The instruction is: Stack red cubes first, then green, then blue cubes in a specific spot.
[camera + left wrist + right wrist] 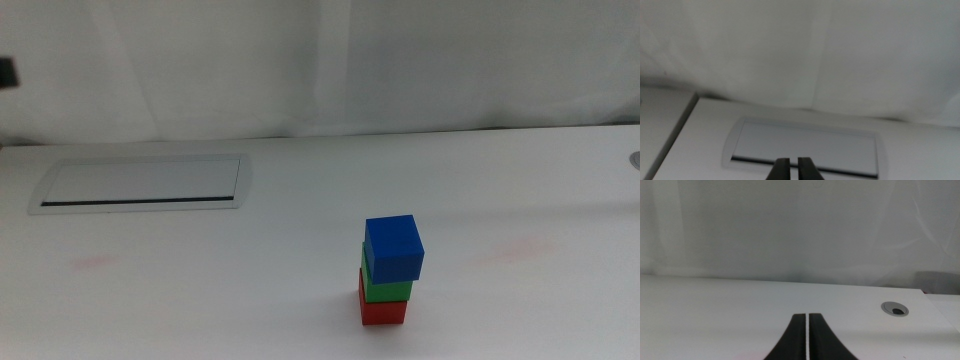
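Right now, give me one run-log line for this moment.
stack: blue cube on green cube on red cube | left gripper: shut, away | right gripper: shut, away
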### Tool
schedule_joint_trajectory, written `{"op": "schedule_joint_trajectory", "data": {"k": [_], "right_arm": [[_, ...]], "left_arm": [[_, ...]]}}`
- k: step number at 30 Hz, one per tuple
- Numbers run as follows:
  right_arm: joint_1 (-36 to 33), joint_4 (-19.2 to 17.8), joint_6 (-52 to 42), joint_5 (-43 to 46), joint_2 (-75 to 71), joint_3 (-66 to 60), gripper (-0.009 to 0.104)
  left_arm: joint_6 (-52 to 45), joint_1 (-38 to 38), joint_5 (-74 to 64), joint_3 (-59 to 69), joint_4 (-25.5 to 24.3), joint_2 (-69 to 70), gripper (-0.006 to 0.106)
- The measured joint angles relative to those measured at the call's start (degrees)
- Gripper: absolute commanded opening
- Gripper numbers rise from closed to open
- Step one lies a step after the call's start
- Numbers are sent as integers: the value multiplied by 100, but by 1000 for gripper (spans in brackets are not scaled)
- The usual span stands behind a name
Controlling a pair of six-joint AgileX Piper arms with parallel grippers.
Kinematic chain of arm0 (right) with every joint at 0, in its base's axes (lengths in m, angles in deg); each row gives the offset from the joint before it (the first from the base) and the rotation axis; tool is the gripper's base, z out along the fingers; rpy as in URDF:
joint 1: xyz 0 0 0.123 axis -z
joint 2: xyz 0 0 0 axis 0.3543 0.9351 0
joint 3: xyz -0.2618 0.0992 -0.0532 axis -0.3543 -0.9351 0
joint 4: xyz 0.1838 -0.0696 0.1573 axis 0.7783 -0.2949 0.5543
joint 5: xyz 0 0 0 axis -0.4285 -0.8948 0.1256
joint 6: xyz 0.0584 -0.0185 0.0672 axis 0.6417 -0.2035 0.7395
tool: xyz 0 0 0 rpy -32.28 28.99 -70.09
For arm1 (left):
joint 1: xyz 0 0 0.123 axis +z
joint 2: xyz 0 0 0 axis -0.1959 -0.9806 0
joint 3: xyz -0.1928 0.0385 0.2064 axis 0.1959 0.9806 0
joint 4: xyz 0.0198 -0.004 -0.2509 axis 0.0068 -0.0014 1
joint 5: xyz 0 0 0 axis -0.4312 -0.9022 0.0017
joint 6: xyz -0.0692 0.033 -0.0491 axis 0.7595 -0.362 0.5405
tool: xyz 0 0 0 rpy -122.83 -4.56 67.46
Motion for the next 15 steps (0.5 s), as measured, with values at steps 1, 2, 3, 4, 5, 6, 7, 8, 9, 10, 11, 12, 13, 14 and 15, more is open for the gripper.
{"op": "schedule_joint_trajectory", "data": {"k": [1,2,3,4,5,6,7,8,9,10,11,12,13,14,15], "right_arm": [[0,0,0,0,0,0,-3],[0,0,0,0,0,0,-3],[0,0,-17,0,0,0,-3],[0,0,-17,0,0,0,-3],[0,0,-17,0,0,0,-3],[0,0,-17,0,0,0,-3],[0,0,-17,0,0,0,-3],[0,0,-17,0,0,0,-3],[0,0,-17,0,0,0,-3],[0,0,-17,0,0,0,-3],[0,0,-17,0,0,0,-3],[0,0,-17,0,0,0,-3],[0,0,-17,0,0,0,-3],[0,0,-17,0,0,0,-3],[0,0,-17,0,0,0,-3]], "left_arm": [[33,0,254,353,11,393,-2],[36,0,500,701,11,802,-2],[36,0,689,980,11,1224,-2],[46,0,924,1326,11,1642,-2],[46,0,1145,1663,11,2062,-2],[46,0,1348,1992,11,2477,-2],[46,0,1503,2249,11,2794,-2],[-31,0,1672,2562,11,3173,-2],[-124,0,1790,2861,11,3526,-2],[-178,0,1874,3146,38,3793,-2],[-217,0,1957,3421,93,4101,-3],[-216,0,2064,3692,131,4375,-3],[-216,0,2146,3898,140,4609,-3],[-205,0,2265,4150,154,4803,-3],[-196,0,2388,4395,154,4959,-3]]}}
